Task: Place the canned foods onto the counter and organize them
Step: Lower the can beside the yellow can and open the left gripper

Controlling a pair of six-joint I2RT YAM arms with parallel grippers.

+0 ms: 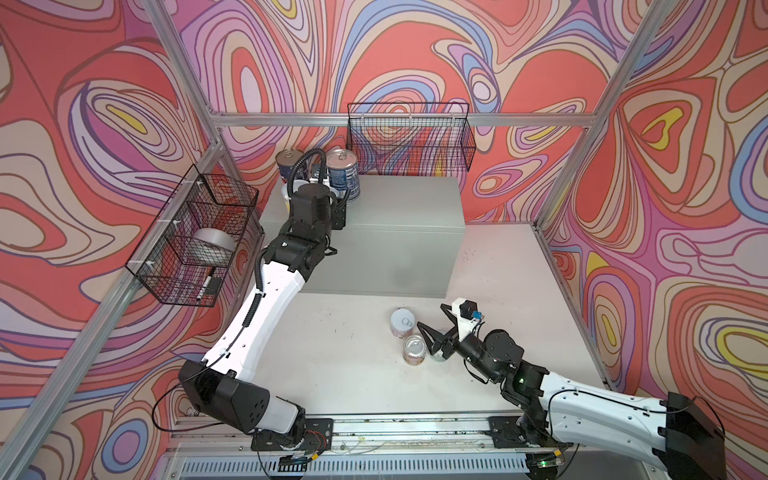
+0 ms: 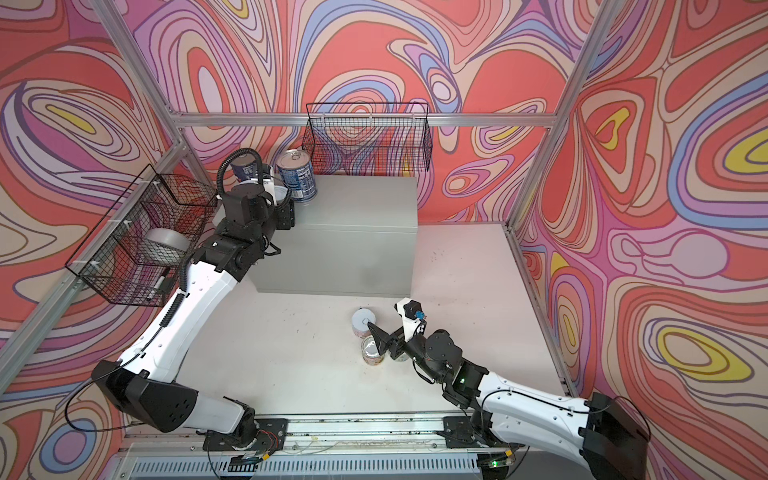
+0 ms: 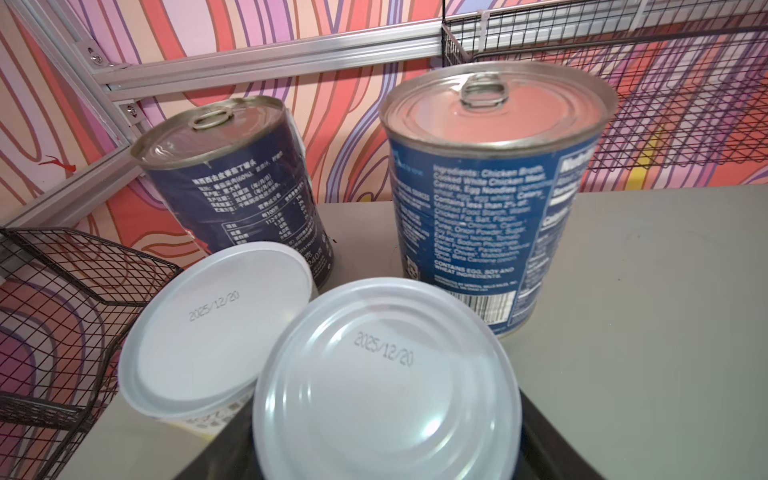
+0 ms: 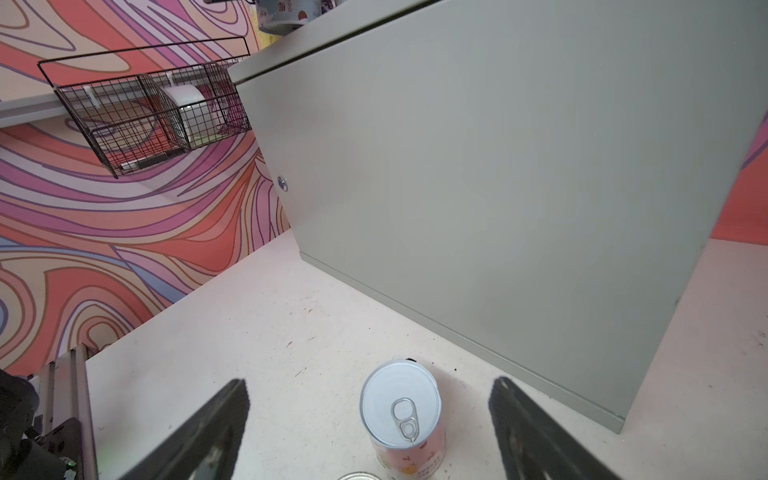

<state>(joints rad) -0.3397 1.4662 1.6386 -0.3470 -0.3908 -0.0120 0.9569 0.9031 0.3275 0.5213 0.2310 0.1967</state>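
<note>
The big blue tin has a glossy printed label and a bright ridged metal lid, the grey cabinet is smooth matt painted metal, the wire basket is thin black wire, and the white tabletop looks matt and scuffed.

A robot lab cell (boxed in): aluminium frame, swirl-printed panels, rail-mounted arms.

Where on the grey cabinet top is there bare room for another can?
Free: the cabinet top from the tall blue can to its right edge. Crowded: the back left corner, where the left gripper holds a short can beside three others.
</note>
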